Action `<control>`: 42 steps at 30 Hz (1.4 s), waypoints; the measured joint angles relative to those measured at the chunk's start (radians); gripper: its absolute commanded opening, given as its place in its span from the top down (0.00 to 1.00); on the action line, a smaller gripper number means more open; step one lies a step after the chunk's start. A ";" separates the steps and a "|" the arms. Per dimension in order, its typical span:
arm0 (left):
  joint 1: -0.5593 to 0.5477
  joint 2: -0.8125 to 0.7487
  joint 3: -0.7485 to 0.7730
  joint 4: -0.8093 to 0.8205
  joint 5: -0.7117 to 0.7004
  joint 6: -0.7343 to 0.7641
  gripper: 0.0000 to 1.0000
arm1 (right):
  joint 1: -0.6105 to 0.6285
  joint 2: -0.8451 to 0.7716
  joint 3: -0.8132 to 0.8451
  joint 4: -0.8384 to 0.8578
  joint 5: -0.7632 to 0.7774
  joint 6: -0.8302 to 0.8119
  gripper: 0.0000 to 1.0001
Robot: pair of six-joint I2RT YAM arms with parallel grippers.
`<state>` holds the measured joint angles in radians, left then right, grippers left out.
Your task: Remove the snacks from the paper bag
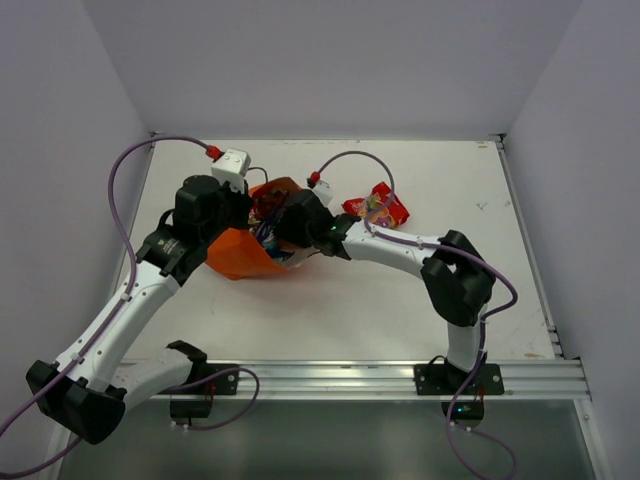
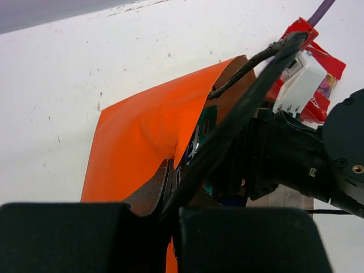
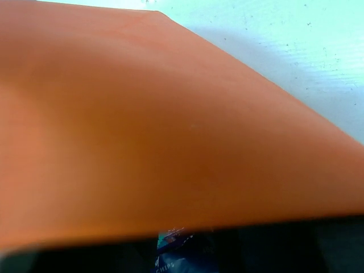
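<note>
The orange paper bag (image 1: 235, 258) lies on its side at the table's middle left, mouth toward the right. My left gripper (image 1: 243, 222) is shut on the bag's upper rim (image 2: 156, 187) beside a dark cord handle (image 2: 239, 74). My right gripper (image 1: 276, 238) reaches into the bag's mouth, its fingertips hidden. In the right wrist view the bag's wall (image 3: 170, 114) fills the frame above a dark blue packet (image 3: 173, 259). A teal packet (image 2: 206, 122) shows inside the mouth. Red packets (image 1: 382, 208) lie on the table right of the bag, also in the left wrist view (image 2: 333, 65).
The white table (image 1: 420, 300) has a metal rail along its near edge (image 1: 380, 375). Purple cables (image 1: 130, 170) loop above both arms. Grey walls close in the back and both sides.
</note>
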<state>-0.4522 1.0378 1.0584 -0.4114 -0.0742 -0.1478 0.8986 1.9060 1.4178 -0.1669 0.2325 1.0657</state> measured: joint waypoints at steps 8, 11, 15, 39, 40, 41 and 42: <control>-0.001 0.000 0.000 0.000 -0.004 -0.010 1.00 | 0.006 0.010 -0.040 0.061 0.014 0.011 1.00; -0.001 0.000 0.000 0.003 -0.017 -0.010 1.00 | 0.006 -0.027 -0.074 0.079 0.014 -0.034 1.00; -0.002 0.000 0.000 0.019 -0.047 -0.014 1.00 | 0.006 -0.109 -0.093 0.058 0.008 -0.142 1.00; -0.002 0.031 0.003 -0.035 -0.100 -0.017 1.00 | -0.006 -0.229 0.278 -0.069 -0.125 -0.473 1.00; -0.002 0.032 0.006 -0.039 -0.110 -0.016 1.00 | -0.009 -0.240 0.277 -0.079 -0.132 -0.481 1.00; -0.002 0.036 0.010 -0.043 -0.121 -0.016 1.00 | -0.014 -0.254 0.277 -0.091 -0.144 -0.488 1.00; -0.002 0.040 0.014 -0.047 -0.129 -0.016 1.00 | -0.019 -0.267 0.276 -0.105 -0.148 -0.494 1.00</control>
<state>-0.4541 1.0779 1.0729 -0.4580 -0.2035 -0.1638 0.8795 1.6386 1.6936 -0.2718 0.0849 0.5716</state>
